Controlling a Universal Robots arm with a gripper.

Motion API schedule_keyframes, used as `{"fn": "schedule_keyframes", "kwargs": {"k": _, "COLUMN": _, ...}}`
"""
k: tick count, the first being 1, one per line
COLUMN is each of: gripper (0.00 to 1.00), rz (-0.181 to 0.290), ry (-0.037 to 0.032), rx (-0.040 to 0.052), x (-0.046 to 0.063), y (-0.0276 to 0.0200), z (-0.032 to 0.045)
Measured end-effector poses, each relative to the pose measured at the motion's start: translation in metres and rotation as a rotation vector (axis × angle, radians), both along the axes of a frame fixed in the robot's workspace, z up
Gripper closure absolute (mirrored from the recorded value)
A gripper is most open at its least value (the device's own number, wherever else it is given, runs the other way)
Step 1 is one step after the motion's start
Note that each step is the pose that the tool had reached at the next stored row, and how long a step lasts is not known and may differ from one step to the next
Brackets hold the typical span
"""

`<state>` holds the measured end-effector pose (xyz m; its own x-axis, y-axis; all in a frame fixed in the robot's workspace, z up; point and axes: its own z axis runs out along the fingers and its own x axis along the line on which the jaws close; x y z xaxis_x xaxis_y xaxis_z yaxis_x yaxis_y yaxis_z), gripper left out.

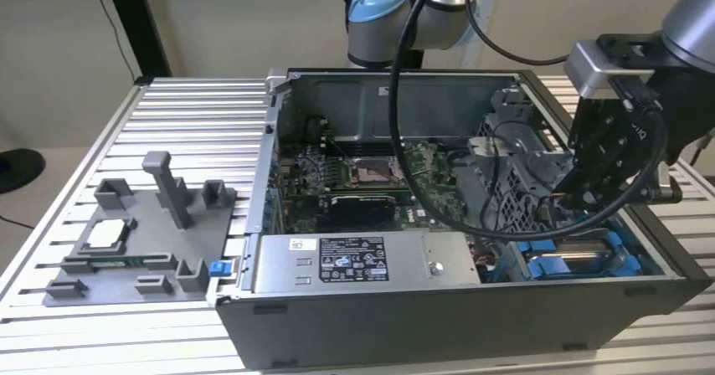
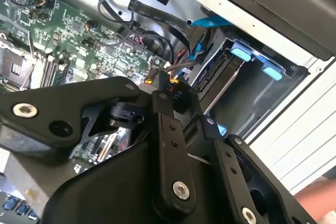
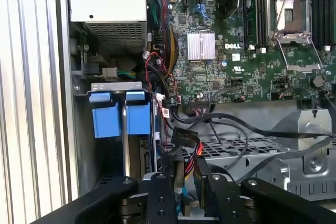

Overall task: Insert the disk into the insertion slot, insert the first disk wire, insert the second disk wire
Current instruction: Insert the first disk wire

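Gripper (image 3: 184, 176): black, clamped on black plastic wire connector (image 3: 185, 139)
Place: over blue-fitted grey sheet-metal slot (image 1: 570, 264), the exterior view's right, near

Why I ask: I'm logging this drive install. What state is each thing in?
computer case: open, side panel off.
disk: sitting in the insertion slot.
gripper: lowered into the case, shut on the black wire connector.
black wire connector: held in the gripper, close to the disk.
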<state>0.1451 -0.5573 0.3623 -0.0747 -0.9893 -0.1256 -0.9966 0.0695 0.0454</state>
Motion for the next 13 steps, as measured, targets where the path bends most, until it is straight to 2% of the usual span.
{"fn": "schedule_keyframes", "kwargs": {"k": 13, "gripper": 0.0, "rz": 0.0, "ry": 0.0, "rx": -0.0003, "x": 0.0009, "y": -0.0009, "z": 0.0017}}
